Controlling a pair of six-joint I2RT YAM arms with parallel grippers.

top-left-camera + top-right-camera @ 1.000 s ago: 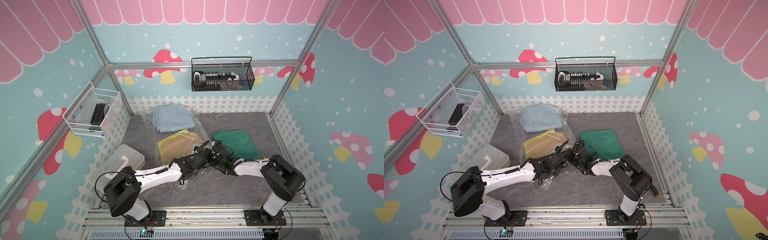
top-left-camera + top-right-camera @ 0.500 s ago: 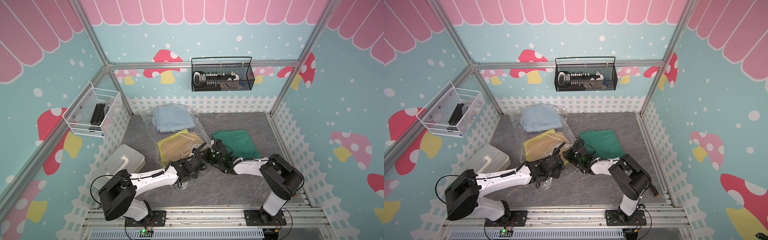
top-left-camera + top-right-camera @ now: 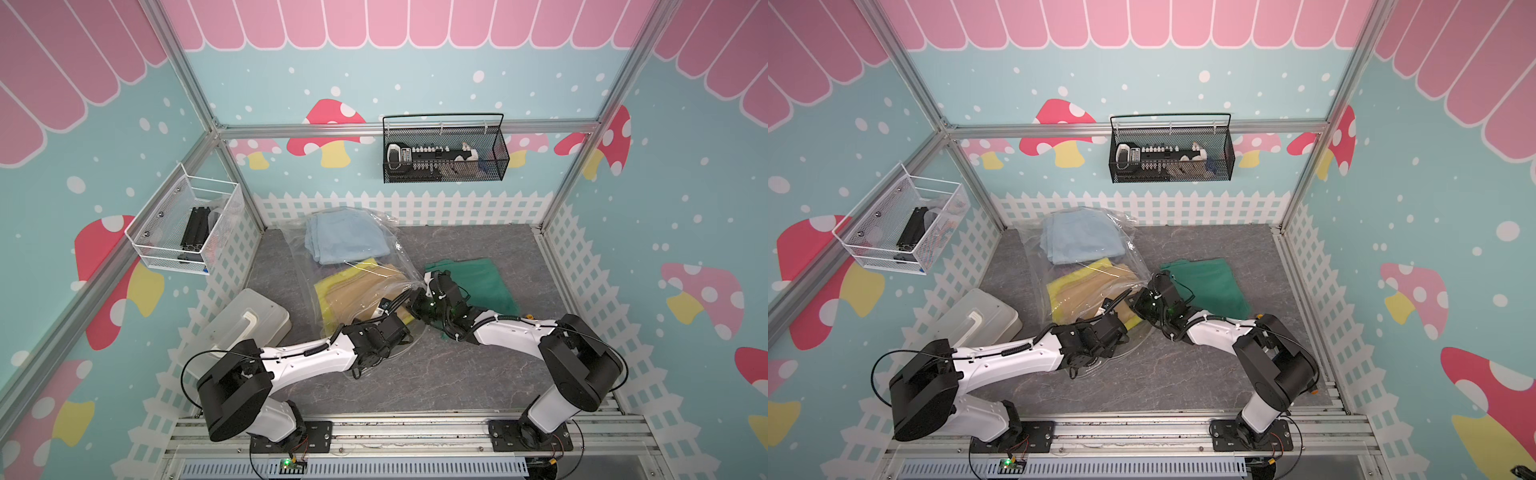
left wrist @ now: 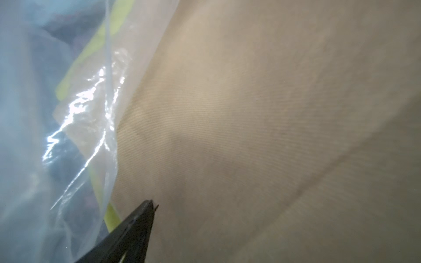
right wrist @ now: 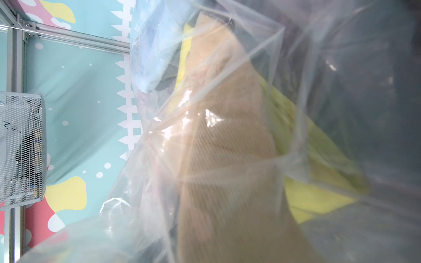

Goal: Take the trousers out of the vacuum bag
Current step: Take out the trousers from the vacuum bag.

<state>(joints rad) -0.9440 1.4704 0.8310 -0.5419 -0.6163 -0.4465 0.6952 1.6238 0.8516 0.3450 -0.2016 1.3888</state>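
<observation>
The clear vacuum bag (image 3: 395, 253) lies left of centre in both top views. Inside it are light blue trousers (image 3: 345, 241) at the far end and tan trousers (image 3: 361, 291) lying on yellow trousers (image 3: 328, 286) near its mouth. Dark green trousers (image 3: 482, 282) lie outside on the table to the right. My left gripper (image 3: 395, 307) is open at the mouth. One of its fingers (image 4: 136, 227) rests on the tan cloth (image 4: 273, 113) and the other is hidden. My right gripper (image 3: 417, 297) is shut on the bag's raised upper edge, and plastic (image 5: 136, 205) covers its camera.
A translucent hard box (image 3: 245, 324) with a white handle stands at the front left. On the left wall hangs a white wire basket (image 3: 187, 228), and on the back wall a black mesh basket (image 3: 444, 153). A white picket fence rings the grey table.
My left gripper has let go, opened and drawn back slightly toward the front. My right gripper has closed on the bag's edge at the mouth.
</observation>
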